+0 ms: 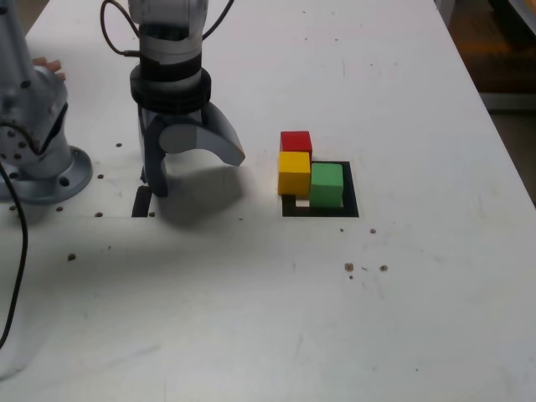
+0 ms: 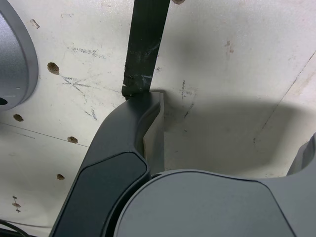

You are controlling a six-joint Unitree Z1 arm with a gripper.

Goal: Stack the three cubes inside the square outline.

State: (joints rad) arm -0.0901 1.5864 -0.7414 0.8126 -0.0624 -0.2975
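Green cube (image 1: 327, 184) inside square outline (image 1: 353, 201), yellow cube (image 1: 293, 172) on its edge, gripper (image 1: 199, 172) wide, empty.

You're looking at a white bench (image 1: 402, 318), scuffed and dotted with small screw holes (image 1: 98, 177) and brown specks (image 1: 349, 267). Beyond its far right edge sits dim brownish floor (image 1: 494, 50).

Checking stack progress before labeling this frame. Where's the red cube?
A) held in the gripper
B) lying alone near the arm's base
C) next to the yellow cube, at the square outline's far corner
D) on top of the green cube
C: in the exterior view the red cube sits just behind the yellow cube, beside the green cube at the square outline; the gripper is open and empty.
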